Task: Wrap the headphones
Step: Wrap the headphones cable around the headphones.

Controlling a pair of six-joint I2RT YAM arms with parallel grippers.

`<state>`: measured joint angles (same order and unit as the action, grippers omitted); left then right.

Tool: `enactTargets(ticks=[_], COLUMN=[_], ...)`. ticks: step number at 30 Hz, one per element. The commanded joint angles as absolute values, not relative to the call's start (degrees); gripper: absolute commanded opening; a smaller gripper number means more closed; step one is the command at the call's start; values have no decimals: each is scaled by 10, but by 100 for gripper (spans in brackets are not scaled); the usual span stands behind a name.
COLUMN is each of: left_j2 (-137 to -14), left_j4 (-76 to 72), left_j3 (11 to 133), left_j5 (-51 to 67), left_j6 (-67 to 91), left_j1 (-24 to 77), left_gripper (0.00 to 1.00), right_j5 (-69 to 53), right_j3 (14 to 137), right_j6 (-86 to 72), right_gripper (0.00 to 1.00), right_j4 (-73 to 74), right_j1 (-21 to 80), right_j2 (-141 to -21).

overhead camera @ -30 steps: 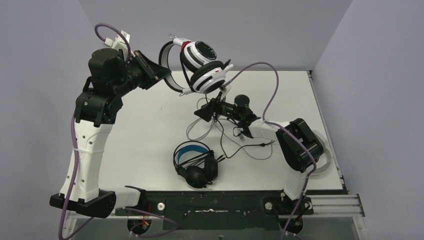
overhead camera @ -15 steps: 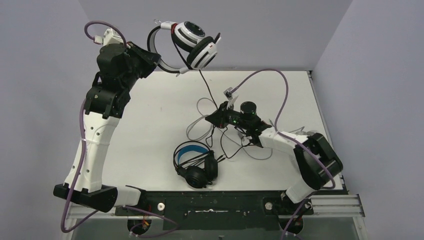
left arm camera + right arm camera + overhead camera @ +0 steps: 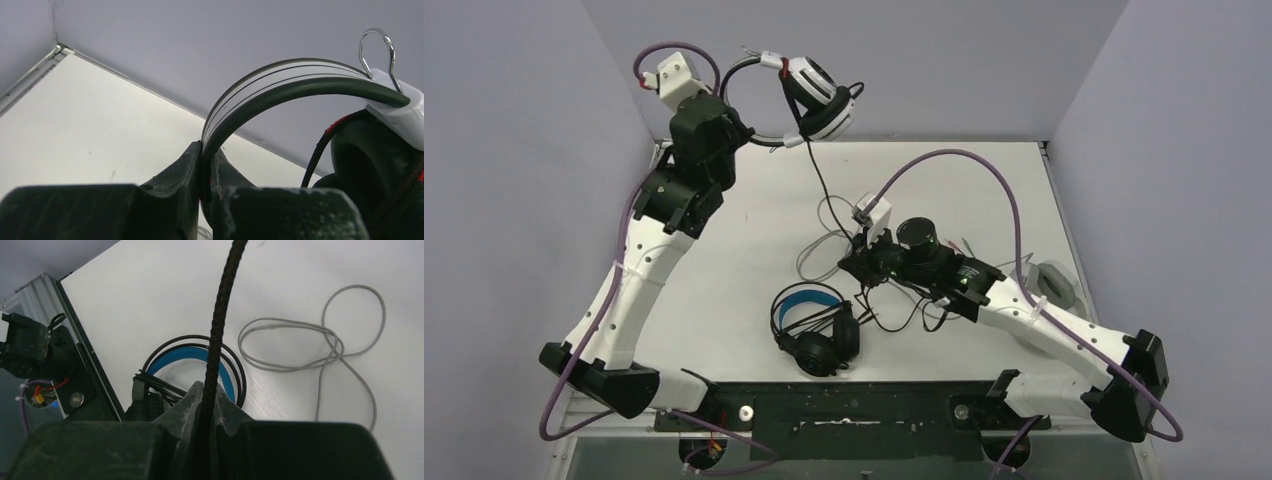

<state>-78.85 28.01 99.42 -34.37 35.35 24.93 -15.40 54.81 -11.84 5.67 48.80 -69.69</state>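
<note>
Grey walls enclose a white table (image 3: 724,230). High at far left, the white headset (image 3: 819,95) is gripped by its band in the clenched left pincer (image 3: 206,155). Its black cable (image 3: 225,305) is pinched mid-table by the right pincer (image 3: 209,395). Even tension is needed for tidy coils.

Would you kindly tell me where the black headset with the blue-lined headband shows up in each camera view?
Top external: the black headset lies on the table near the front edge, below-left of the right gripper.
Left wrist: not in it.
Right wrist: lower centre-left, blue band arcing beyond the gripper's tips.
Shared landmark: the pale cable loops beside it.
</note>
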Motion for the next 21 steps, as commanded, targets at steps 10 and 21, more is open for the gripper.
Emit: enactTargets(ticks=[10,21], left_j2=[-836,-763], left_j4=[197,300], left_j3=[935,848], left_j5=[-451,-321], left_j6=[36,-124], left_j1=[367,468], left_gripper=[0,0], right_j5=[58,219], right_j3=[797,923], right_j6=[5,184], right_gripper=[0,10], right_j4=[364,465], right_j1=[525,517], right_j2=[-647,-717])
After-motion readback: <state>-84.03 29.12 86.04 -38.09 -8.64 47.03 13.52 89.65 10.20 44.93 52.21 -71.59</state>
